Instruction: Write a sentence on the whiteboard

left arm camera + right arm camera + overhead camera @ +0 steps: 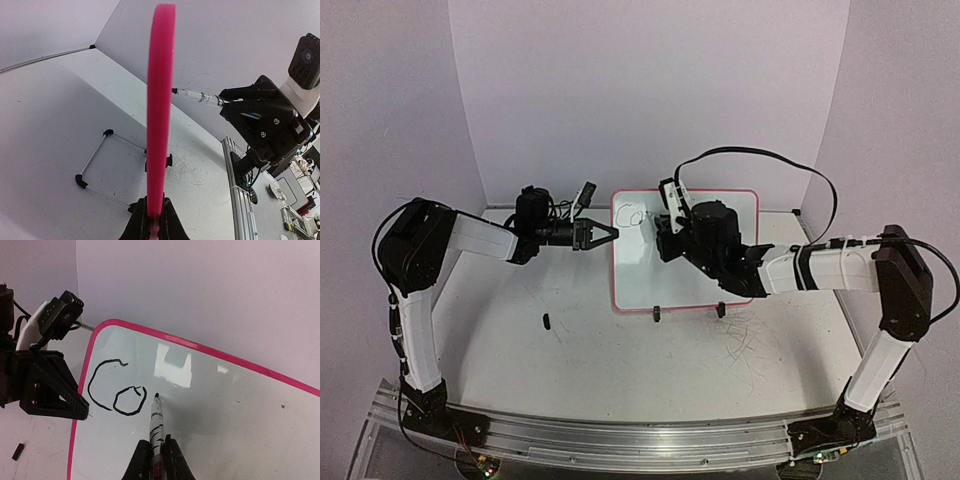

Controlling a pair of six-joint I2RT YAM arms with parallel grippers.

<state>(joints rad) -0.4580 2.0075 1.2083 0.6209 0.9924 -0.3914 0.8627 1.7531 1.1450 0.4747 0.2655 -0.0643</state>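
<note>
The whiteboard (645,280) with its pink frame stands tilted at mid-table; a black "C" (102,382) and "o" (129,401) are drawn near its top left corner. My left gripper (608,235) is shut on the board's left frame edge (161,100), its jaws (155,205) pinching the pink rim. My right gripper (157,447) is shut on a marker (157,422) whose black tip sits at the board's surface (225,415) just right of the "o". From the left wrist the marker (197,96) shows pointing at the board.
Two black clip feet (657,312) (720,309) sit at the board's near edge. A small black piece (547,321) lies on the table to the left. A thin wire frame with black corners (95,165) lies by the board. Scribble marks (750,340) cover a small part of the tabletop.
</note>
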